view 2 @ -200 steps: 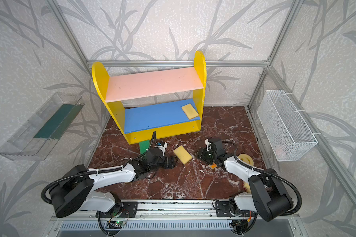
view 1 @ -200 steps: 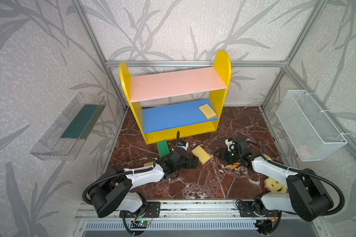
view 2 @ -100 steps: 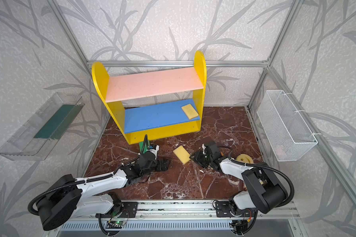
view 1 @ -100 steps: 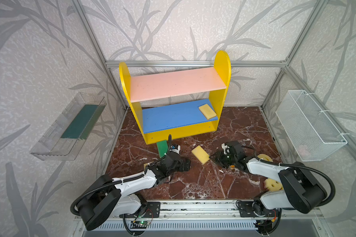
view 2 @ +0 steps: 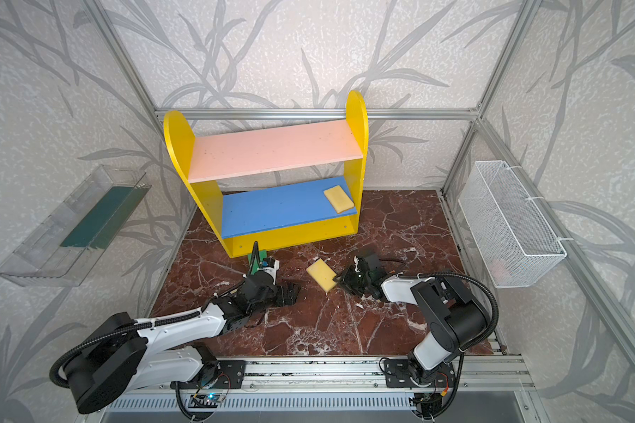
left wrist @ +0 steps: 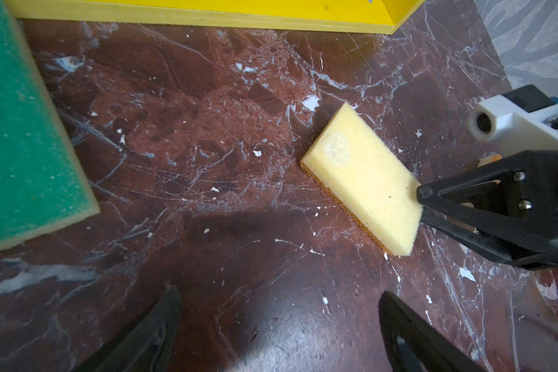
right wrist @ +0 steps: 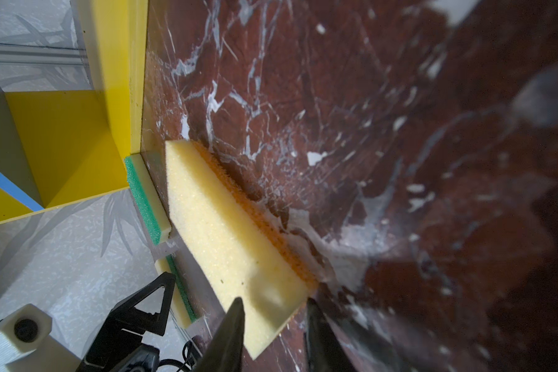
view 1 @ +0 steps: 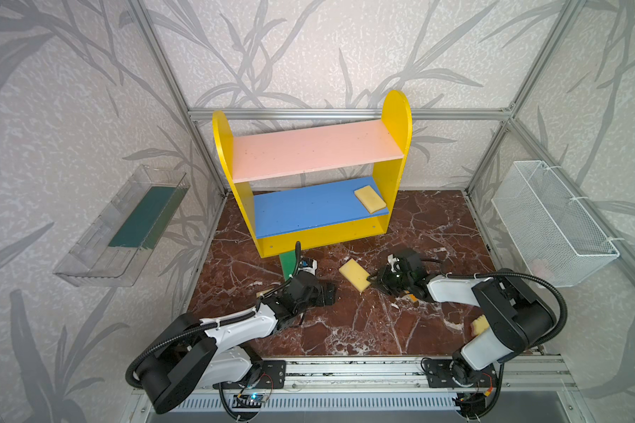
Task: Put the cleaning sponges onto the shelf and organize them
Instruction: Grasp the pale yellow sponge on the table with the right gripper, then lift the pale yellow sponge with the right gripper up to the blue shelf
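Straddling orange-backed sponge [right wrist: 226, 232]: right fingers [right wrist: 232, 335], grip unclear | left fingers [left wrist: 155, 328] spread | right arm [view 1: 506, 307] half-hides yellow-pink sponge [view 1: 479, 325]

no legible txt, labels, brand marks, nos. or signs in any view

Pink top board [view 1: 316, 150]: bare, I can enter from the front | blue middle board [view 1: 301, 214]: left free, pale yellow rectangular sponge [view 1: 370, 198] blocks right end | green-faced foam sponge [view 1: 287, 262] at yellow base [view 1: 319, 240] | red marble worktop [view 1: 345, 326] open before me.
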`<action>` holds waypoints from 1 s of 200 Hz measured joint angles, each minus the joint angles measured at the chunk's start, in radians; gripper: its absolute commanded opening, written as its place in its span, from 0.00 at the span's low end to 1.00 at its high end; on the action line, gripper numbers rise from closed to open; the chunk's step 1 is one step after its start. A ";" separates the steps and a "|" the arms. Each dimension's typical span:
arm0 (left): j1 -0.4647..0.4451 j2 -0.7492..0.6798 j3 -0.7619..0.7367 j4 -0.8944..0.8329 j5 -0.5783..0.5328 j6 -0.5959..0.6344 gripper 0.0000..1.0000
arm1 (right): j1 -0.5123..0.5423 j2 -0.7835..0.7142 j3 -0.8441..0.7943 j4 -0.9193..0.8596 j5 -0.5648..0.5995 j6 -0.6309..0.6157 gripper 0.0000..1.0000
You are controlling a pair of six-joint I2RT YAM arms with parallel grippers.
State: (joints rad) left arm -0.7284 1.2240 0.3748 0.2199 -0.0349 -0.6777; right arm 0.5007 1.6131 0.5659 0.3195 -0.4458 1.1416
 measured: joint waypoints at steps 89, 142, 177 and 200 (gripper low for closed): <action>0.019 -0.031 -0.008 -0.008 0.008 -0.007 0.97 | 0.003 0.042 0.002 0.057 -0.008 -0.006 0.00; 0.034 -0.129 -0.003 -0.088 0.011 -0.007 0.97 | 0.003 -0.055 -0.019 0.019 -0.005 -0.031 0.00; 0.036 -0.247 0.002 -0.176 0.006 -0.008 0.97 | 0.003 -0.231 -0.032 -0.069 0.006 -0.056 0.00; 0.038 -0.309 0.002 -0.219 0.002 -0.023 0.97 | 0.003 -0.365 -0.032 -0.143 0.016 -0.090 0.00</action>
State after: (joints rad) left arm -0.6907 0.9154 0.3767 0.0006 -0.0330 -0.7006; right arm 0.5034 1.2480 0.5343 0.1768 -0.4294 1.0519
